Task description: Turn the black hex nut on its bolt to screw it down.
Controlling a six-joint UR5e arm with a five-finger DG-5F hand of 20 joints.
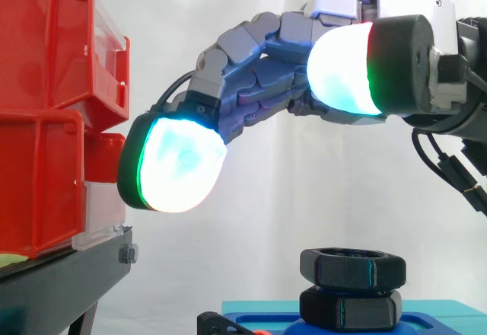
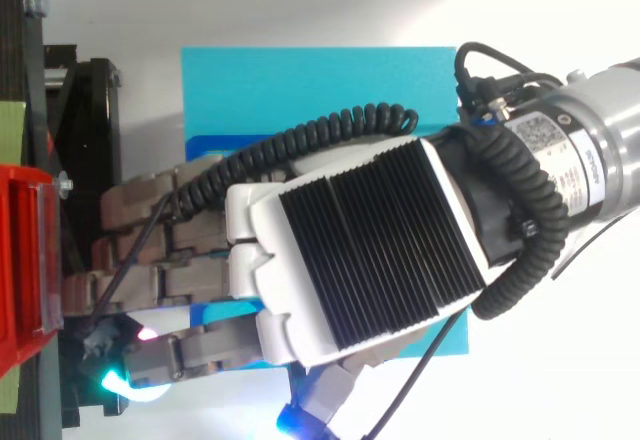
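The robot hand (image 1: 259, 68) reaches in from 3 o'clock in the side view. Its fingers (image 1: 175, 164) stretch toward 9 o'clock in a loose arch, spread apart and holding nothing. Two glowing white-cyan pads show there, one low at the leading tip and one higher near the palm.

The black hex nut (image 1: 351, 265) sits at 5 o'clock, below the hand with clear air between them. It rests directly on a second black hexagonal piece (image 1: 350, 310), so two hex shapes are stacked. Both rise from one flat blue plastic base (image 1: 441, 316).

In the top view the hand (image 2: 350, 250) covers the middle of that base (image 2: 300, 90), which lies on a turquoise sheet.

At 9 o'clock two red plastic bins (image 1: 46, 46) (image 1: 38, 183) stand stacked on one black metal stand (image 1: 68, 274).
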